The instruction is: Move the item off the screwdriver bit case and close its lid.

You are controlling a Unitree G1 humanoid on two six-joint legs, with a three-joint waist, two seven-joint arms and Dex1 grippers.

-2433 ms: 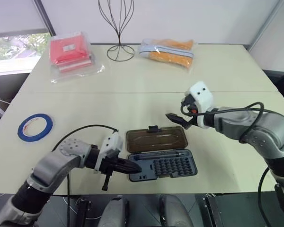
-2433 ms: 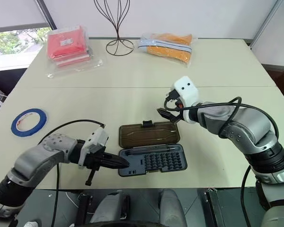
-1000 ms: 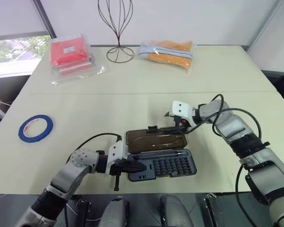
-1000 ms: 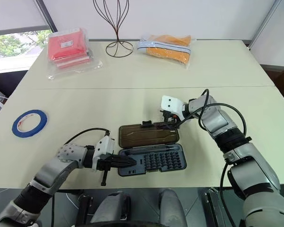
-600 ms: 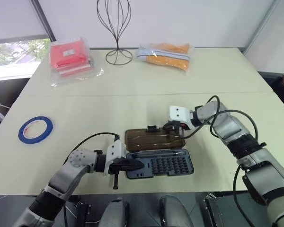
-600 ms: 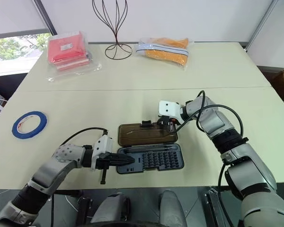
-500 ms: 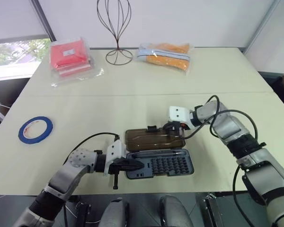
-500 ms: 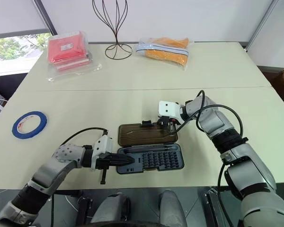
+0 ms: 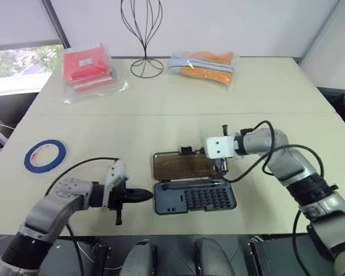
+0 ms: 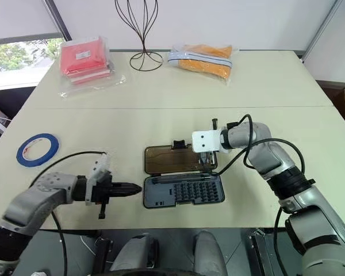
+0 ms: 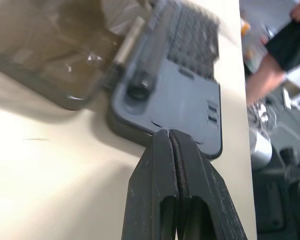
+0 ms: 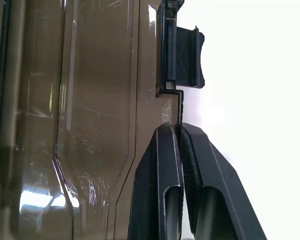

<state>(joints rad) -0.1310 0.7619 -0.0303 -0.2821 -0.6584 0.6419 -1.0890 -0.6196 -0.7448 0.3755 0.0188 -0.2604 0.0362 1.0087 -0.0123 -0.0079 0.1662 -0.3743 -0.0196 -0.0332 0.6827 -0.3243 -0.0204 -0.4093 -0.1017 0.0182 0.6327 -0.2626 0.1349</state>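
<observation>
Tape [image 9: 44, 156]: blue ring, flat on the counter [image 9: 178, 98], far left, well apart from the case
Case [image 9: 195, 197]: grey base open beside its smoky lid [image 9: 184, 165]
Counter: pale, matte; wire stand [image 9: 145, 34], red [image 9: 87, 66] and orange [image 9: 202, 61] packets at the back
Left fingers [image 11: 173, 150]: clenched, empty, just off the base's edge
Right fingers [image 12: 180, 145]: clenched on the lid's edge by the latch [image 12: 186, 56]
Left wrist view: a person's legs past the counter

Bright, even daylight; my head views are sharp.
Window light enters at upper left. My right wrist view blows out to white at right, with glare streaks on the lid [image 12: 85, 115]; my left wrist view is motion-blurred along its top.
</observation>
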